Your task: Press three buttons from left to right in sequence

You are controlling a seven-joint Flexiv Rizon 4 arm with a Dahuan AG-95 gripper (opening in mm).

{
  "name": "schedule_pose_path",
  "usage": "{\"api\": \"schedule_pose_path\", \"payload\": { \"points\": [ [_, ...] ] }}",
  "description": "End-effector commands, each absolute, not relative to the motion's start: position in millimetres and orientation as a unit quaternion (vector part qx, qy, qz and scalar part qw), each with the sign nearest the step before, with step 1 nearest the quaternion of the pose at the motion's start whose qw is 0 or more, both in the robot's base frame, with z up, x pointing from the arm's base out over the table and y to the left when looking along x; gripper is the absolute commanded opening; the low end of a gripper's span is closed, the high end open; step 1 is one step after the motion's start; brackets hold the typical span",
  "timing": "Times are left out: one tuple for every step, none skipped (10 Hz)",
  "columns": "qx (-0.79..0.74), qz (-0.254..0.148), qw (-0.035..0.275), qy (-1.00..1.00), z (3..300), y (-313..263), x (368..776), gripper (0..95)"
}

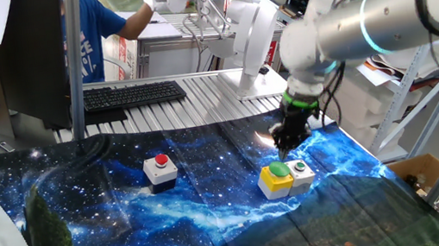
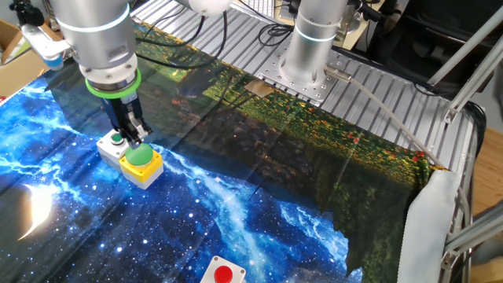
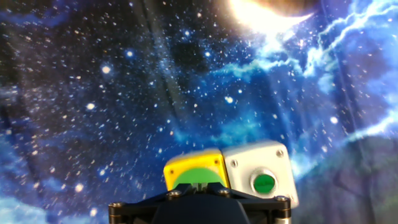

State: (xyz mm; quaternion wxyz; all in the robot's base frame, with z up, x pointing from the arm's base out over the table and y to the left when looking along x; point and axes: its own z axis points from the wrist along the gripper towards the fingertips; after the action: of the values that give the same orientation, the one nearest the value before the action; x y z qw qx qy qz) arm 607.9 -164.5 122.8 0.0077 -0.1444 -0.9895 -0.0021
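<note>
Buttons [image 1: 277, 169] face up, boxes in a row.

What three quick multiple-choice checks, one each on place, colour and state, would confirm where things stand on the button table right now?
1. Where does the yellow box stand?
A. touching the white box
B. touching the red-capped box
C. alone by the keyboard

2. What colour is the small cap on the white box?
A. red
B. blue
C. green

3. How is the gripper?
A. shut, holding nothing
B. open wide
C. shut on the red cap

Answers: 1 A, the hand view shows the two boxes side by side with no gap. 2 C, the cap shows green in all views. 3 A, the fingers point down over the green dome with nothing between them.
</note>
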Motion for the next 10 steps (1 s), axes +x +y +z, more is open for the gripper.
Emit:
{"api": "schedule_pose_path", "payload": {
  "points": [
    [-0.158,-0.004,0.01,-0.987,125.3,-159.1,606.9,0.0],
    [-0.162,-0.003,0.01,-0.987,125.3,-155.8,607.2,0.0],
    [-0.163,-0.003,0.013,-0.987,126.0,-153.8,607.0,0.0],
    [-0.16,-0.003,0.019,-0.987,126.0,-153.1,606.8,0.0],
    [-0.161,-0.003,0.023,-0.987,125.3,-152.0,606.8,0.0],
    [-0.17,-0.003,0.026,-0.985,123.5,-147.9,607.1,0.0],
    [-0.175,-0.002,0.028,-0.984,122.4,-144.6,607.6,0.0],
    [-0.181,-0.002,0.03,-0.983,120.8,-140.9,608.3,0.0],
    [-0.185,-0.003,0.031,-0.982,118.2,-137.5,609.4,0.0],
    [-0.186,-0.003,0.031,-0.982,117.5,-136.7,609.5,0.0]
  ]
}}
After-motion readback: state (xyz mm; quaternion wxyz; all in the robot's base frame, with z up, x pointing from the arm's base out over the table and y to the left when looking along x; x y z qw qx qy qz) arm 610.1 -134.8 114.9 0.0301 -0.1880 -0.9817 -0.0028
